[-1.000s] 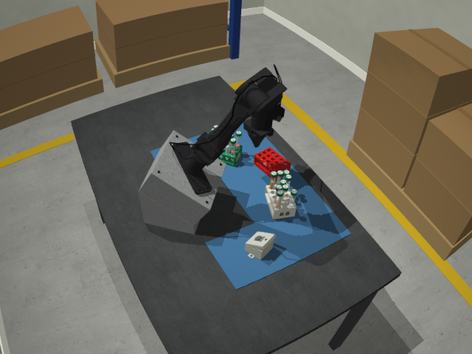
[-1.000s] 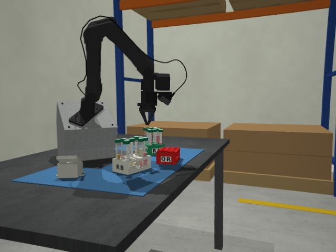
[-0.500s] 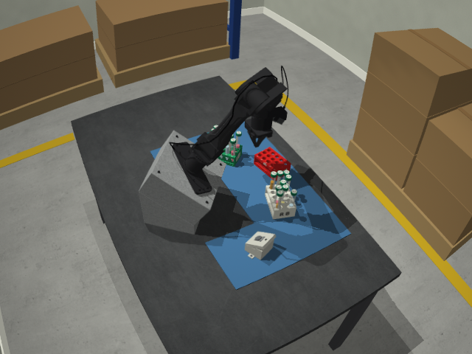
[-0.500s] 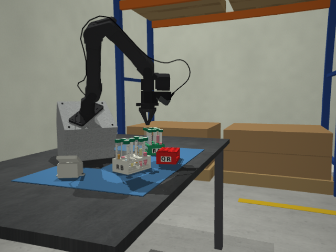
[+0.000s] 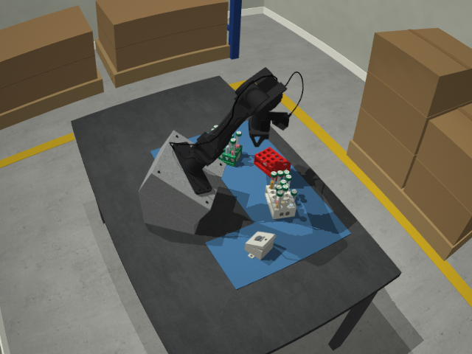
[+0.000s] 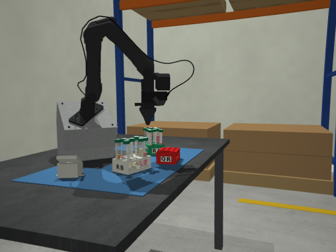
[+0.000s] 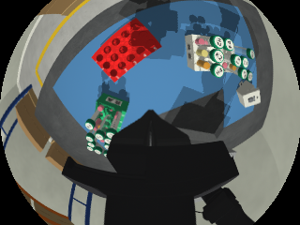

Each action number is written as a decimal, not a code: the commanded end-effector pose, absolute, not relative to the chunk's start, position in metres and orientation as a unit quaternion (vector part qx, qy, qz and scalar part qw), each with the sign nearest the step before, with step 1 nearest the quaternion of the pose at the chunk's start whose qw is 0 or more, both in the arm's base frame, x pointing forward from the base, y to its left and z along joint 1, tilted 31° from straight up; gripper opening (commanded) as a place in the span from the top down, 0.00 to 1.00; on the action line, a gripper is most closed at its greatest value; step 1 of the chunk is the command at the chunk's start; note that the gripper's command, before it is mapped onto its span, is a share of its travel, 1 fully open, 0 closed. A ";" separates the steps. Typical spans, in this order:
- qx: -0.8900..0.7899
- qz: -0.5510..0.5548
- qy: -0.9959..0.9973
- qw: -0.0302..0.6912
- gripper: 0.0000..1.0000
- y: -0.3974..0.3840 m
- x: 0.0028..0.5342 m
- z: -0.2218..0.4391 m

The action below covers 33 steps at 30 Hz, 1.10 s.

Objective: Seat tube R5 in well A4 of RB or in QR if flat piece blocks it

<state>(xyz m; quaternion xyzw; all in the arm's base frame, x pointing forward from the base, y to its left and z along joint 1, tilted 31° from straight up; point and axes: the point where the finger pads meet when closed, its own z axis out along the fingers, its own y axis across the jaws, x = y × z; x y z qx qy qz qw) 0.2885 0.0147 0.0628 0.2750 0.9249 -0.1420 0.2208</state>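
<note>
Gripper (image 5: 257, 144) (image 6: 147, 124) (image 7: 150, 113) shut, apparently pointing down
</note>
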 end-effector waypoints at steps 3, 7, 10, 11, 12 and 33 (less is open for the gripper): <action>0.392 -0.099 0.877 0.259 1.00 0.019 0.293 0.073; 0.421 -0.091 0.864 0.261 1.00 0.019 0.293 0.073; 0.463 -0.078 0.842 0.266 1.00 0.019 0.293 0.073; 0.477 -0.074 0.834 0.267 1.00 0.019 0.293 0.073; 0.491 -0.069 0.826 0.268 1.00 0.019 0.293 0.073; 0.585 -0.038 0.762 0.274 1.00 0.018 0.292 0.073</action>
